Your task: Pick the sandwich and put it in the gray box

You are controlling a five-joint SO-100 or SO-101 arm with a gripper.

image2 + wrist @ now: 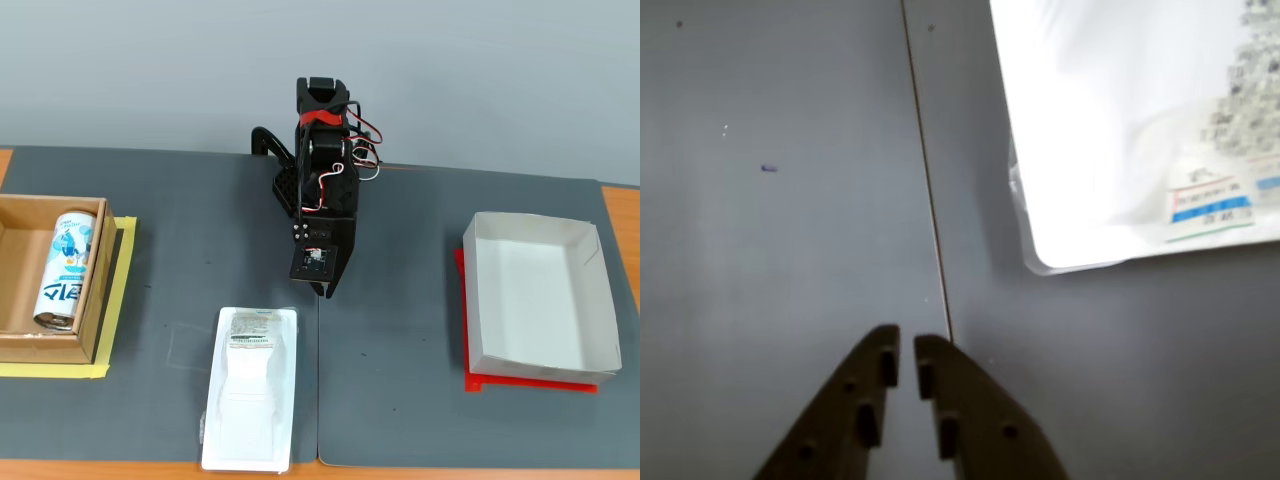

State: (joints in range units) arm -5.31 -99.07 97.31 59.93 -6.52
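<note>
Pincer hovering, nothing in it

The gripper (906, 352) is hanging with its ridged fingers nearly together over matte gray mat; the glossy white sandwich (251, 400) is lying just left-front of it in the fixed view.

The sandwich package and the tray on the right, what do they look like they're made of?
The sandwich appears sealed in glossy white plastic: it glares brightly in the wrist view, with a thin clear edge and a printed label. The gray box looks like matte light cardboard, with thin folded walls and creased corners; the red base plate beneath it could be plastic or card.
</note>
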